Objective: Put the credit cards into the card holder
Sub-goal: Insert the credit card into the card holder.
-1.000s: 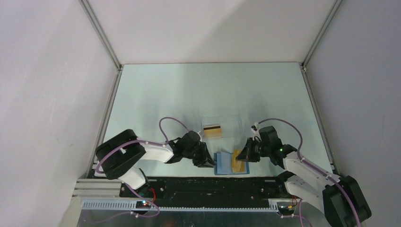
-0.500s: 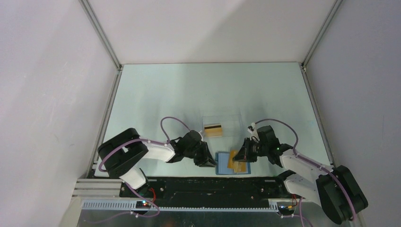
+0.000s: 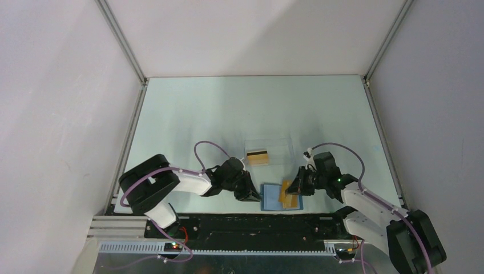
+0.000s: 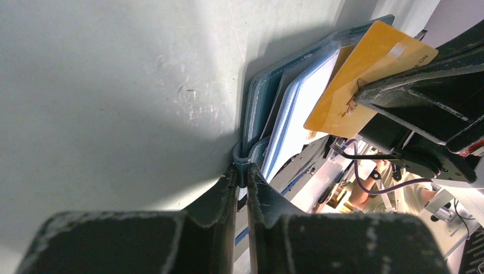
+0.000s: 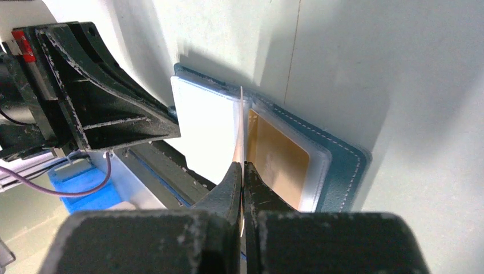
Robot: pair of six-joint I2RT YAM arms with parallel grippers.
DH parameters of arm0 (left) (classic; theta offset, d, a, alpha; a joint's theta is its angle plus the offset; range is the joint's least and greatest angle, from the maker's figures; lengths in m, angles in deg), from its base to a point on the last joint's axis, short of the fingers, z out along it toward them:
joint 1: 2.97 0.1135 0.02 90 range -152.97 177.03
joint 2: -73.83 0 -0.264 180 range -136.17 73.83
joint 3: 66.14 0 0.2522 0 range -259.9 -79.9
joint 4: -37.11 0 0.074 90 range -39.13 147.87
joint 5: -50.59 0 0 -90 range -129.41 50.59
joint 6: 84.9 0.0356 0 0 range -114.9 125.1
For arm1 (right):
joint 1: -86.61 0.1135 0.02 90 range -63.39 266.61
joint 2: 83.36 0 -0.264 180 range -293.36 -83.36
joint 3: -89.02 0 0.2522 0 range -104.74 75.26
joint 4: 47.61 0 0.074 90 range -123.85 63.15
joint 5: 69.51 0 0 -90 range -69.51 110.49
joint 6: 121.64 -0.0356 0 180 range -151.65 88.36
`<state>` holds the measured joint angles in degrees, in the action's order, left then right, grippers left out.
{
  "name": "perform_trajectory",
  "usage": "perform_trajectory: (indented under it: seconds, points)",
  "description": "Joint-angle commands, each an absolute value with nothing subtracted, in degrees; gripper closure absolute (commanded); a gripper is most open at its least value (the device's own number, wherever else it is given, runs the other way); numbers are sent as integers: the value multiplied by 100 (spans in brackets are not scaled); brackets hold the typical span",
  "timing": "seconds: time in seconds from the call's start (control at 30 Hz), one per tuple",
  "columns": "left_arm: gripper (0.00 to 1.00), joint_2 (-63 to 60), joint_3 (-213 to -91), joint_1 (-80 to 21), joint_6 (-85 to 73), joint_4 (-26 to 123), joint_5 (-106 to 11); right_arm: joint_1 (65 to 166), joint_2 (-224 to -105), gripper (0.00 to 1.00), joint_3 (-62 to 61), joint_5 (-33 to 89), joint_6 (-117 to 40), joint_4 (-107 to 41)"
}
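Card holder point(image 3: 269, 197) lies open at the near edge of the table point(image 3: 228, 114); left gripper point(image 4: 242, 171) fingers pinch its edge, right gripper point(image 5: 242, 168) fingers pinch an orange credit card point(image 4: 365, 74) edge-on at its fold

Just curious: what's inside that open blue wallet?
An orange card sits in a clear sleeve of the card holder, with white sleeves beside it. Anything beneath them is covered.

A clear plastic box point(image 3: 277, 148) is sitting on the pale green table point(image 3: 228, 108), towards the near edge. White walls point(image 3: 57, 114) are enclosing the table on three sides. Something blue point(image 5: 85, 191), perhaps a bin, is showing blurred beyond the table's edge.
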<state>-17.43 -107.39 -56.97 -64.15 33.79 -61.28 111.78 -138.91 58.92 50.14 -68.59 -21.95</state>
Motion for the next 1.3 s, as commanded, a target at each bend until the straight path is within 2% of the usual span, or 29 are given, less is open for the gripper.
perform_trajectory:
  seconds: [0.0, 0.17, 0.57, 0.97, 1.27]
  points:
    - [87, -1944, -10730, -5737, -6331, 3740, -5851, 11018, -13744, 100, 5683, 4670, -6513, -1790]
    - [87, -1967, -10733, -5736, -6326, 3733, -5861, 10935, -13879, 100, 5697, 4697, -6386, -1817]
    - [87, -2036, -10777, -5731, -6300, 3736, -5907, 10932, -14350, 100, 5739, 5700, -6676, -2909]
    - [87, -2064, -10801, -5738, -6290, 3738, -5913, 10936, -14871, 100, 6122, 5913, -6826, -3579]
    - [87, -2096, -10811, -5739, -6290, 3733, -5916, 10999, -15098, 100, 6138, 6197, -7058, -3440]
